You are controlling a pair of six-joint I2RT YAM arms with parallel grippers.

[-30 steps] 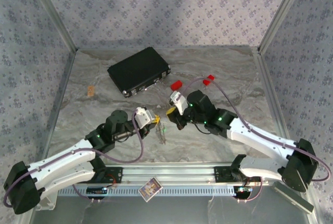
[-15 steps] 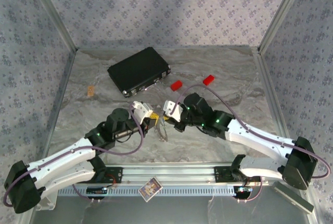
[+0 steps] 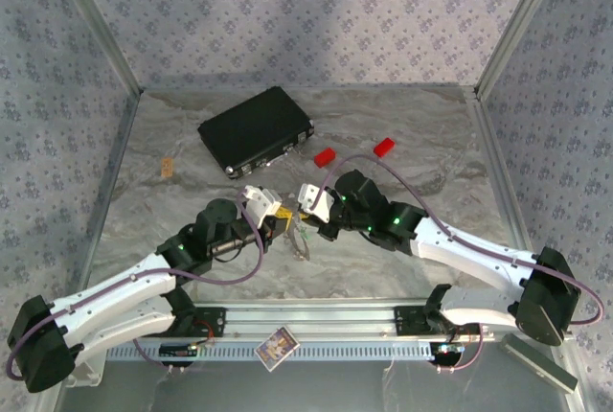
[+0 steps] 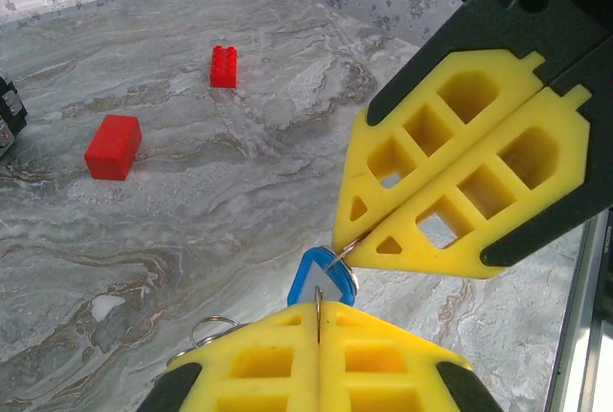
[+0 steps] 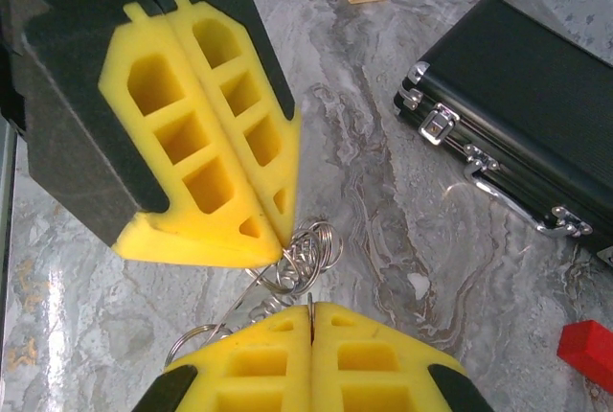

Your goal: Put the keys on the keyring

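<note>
Top external view, nearest me: a small patterned card (image 3: 278, 346) sits on the rail between the arm bases. Past it, both arms lean in over the marbled tabletop (image 3: 431, 134) and meet near its middle.

On the left wrist camera, my left hand (image 4: 319, 309) has its yellow fingers pressed together, with a thin silver wire caught in the seam. The right hand (image 4: 340, 244) comes in from above, also clamped tight, nipping a wire at its very tip. The two tips are almost touching. The blue-headed key (image 4: 321, 278) hangs between them, just above my left fingertips.

The right wrist camera shows the keyring (image 5: 306, 251) as a bunch of silvery loops in the same gap, against both tips. I read each hand as pinching that wire, though the contact is tiny. One more loop (image 4: 213, 328) sticks out beside the left fingers.

A second ago the hands stood clearly apart, with the metal bunch dangling by the left one. The right arm has since swung in to close the gap. Over the last half second almost nothing has shifted.

Farther out, two red blocks (image 3: 325, 156) (image 3: 384, 147), a small tan piece (image 3: 169, 167) and the black case (image 3: 257, 130) lie where they lay.
</note>
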